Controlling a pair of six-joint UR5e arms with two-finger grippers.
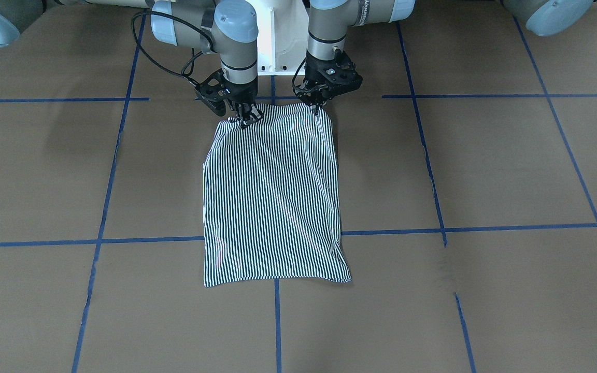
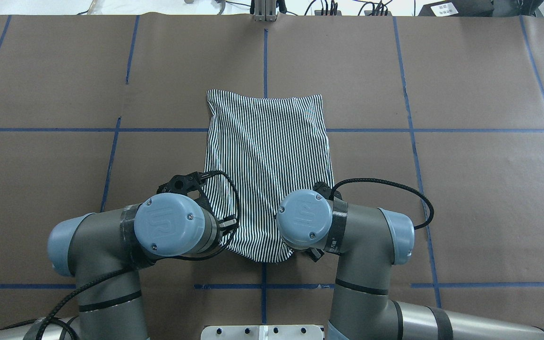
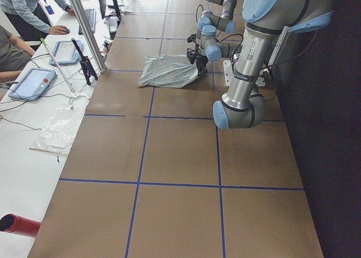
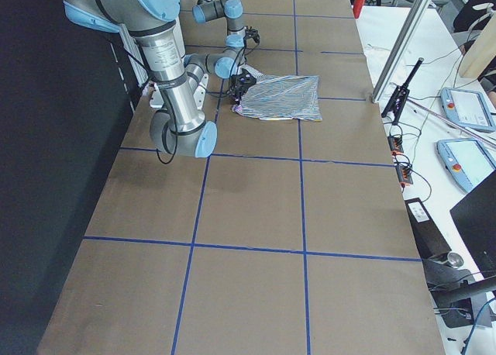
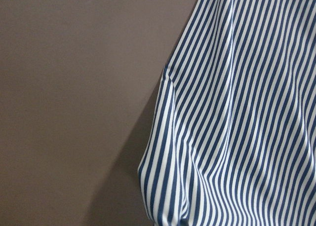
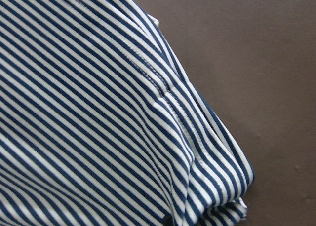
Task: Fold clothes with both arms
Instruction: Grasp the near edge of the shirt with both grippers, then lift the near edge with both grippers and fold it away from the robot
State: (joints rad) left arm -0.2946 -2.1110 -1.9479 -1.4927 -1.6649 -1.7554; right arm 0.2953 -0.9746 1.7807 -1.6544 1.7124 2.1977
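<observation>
The navy-and-white striped shirt (image 1: 272, 197) lies folded into a narrow rectangle on the brown table, also in the overhead view (image 2: 267, 151). Its collar, placket and logo are hidden. My left gripper (image 1: 315, 107) is shut on the shirt's near corner, on the right of the front-facing view. My right gripper (image 1: 246, 117) is shut on the other near corner. Both hold that edge slightly raised next to the base. Overhead, the wrists partly hide both grippers. The wrist views show only striped cloth (image 5: 237, 112) (image 6: 89, 112) over the table.
Blue tape lines (image 1: 485, 228) cross the brown table cover (image 1: 485, 166). The white pedestal base (image 1: 278, 41) stands just behind the grippers. Operators, tablets (image 3: 31, 82) and a plastic bag (image 3: 59, 131) sit on the white bench across the table from the robot.
</observation>
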